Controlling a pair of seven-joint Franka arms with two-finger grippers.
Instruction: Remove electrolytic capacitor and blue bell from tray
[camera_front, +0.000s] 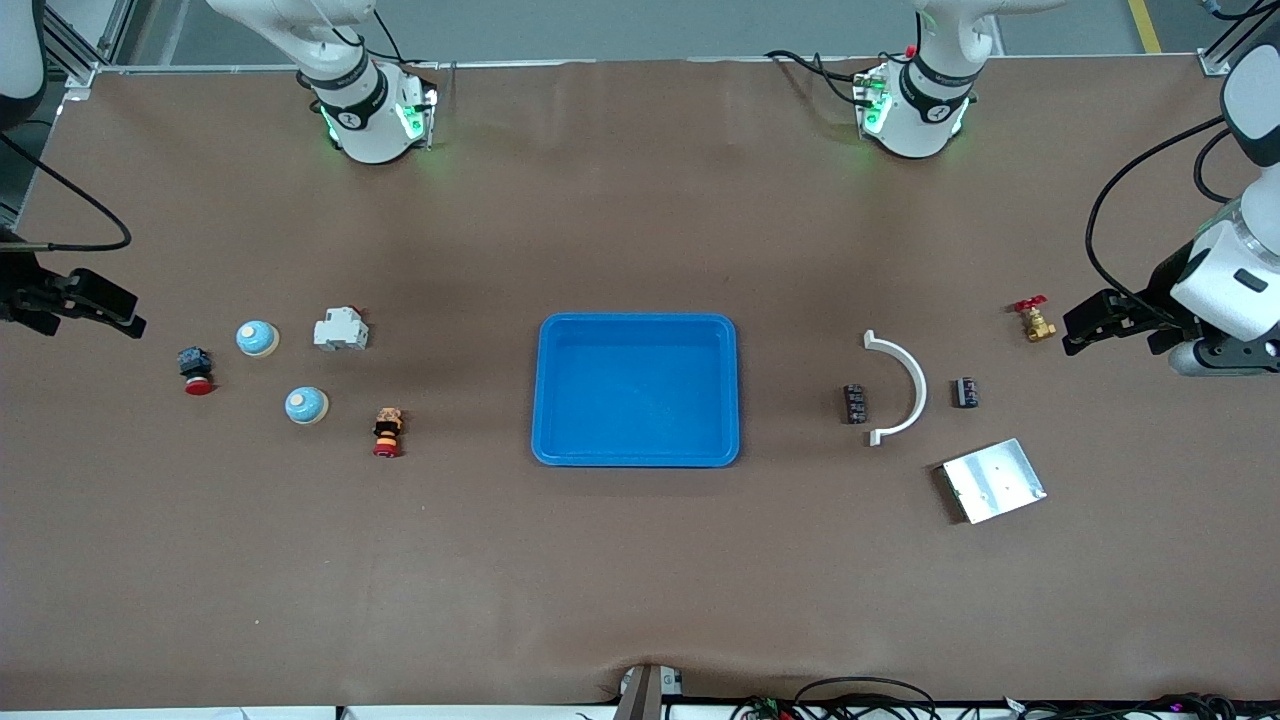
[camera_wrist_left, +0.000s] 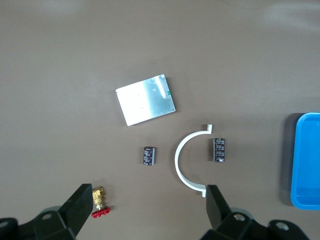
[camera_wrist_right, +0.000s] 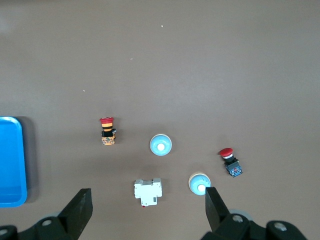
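Two light blue bells (camera_front: 257, 338) (camera_front: 306, 405) sit toward the right arm's end of the table; the right wrist view shows them too (camera_wrist_right: 160, 144) (camera_wrist_right: 199, 183). Two small black capacitors (camera_front: 854, 403) (camera_front: 967, 392) lie toward the left arm's end, one on each side of a white arc; they also show in the left wrist view (camera_wrist_left: 218, 150) (camera_wrist_left: 149, 155). A blue tray (camera_front: 545, 390) sits mid-table. My left gripper (camera_front: 1085, 328) (camera_wrist_left: 150, 200) hangs open over the table beside a brass valve. My right gripper (camera_front: 125, 315) (camera_wrist_right: 148, 202) hangs open over the table's end beside the bells. Both hold nothing.
Toward the right arm's end lie a white breaker (camera_front: 341, 329) and two red push buttons (camera_front: 196, 370) (camera_front: 388, 431). Toward the left arm's end lie the white arc (camera_front: 912, 385), a metal plate (camera_front: 993, 480) nearer the front camera, and the brass valve (camera_front: 1035, 320).
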